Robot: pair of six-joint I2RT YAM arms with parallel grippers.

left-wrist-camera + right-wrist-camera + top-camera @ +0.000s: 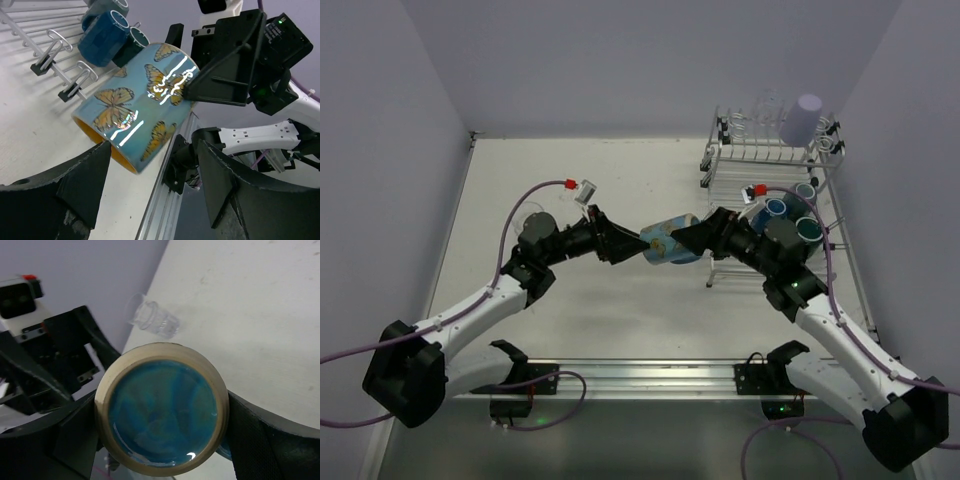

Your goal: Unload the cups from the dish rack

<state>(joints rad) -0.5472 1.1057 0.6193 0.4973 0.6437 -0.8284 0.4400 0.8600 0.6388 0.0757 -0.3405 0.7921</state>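
the right gripper (692, 238) is clamped on the base end of a light blue ceramic cup with orange butterflies (667, 240), one finger pressed to each side. the left gripper (634, 246) faces it from the other end, jaws wide and set astride one side of the cup's rim. the left wrist view shows a gap between one finger and the rim, so it has no grip there. the cup is held on its side between the two, over the white table (620, 170), just left of the silver-white wire dish rack (760, 165).

open table lies behind and to the left of the cup. the rack's front edge is close beside the right wrist, and an aluminium rail (650, 372) runs along the near edge.

both arms reach in from the near corners, bent at the elbow, forearms pointing at each other across the middle.

a clear glass (584, 190) stands upright on the table behind the left wrist. blue mugs (808, 228) sit in the rack, with a lavender tumbler (803, 118) on top. only the right wrist view shows the cup's glazed blue base with its tan ring. only the left wrist view shows its orange inside.
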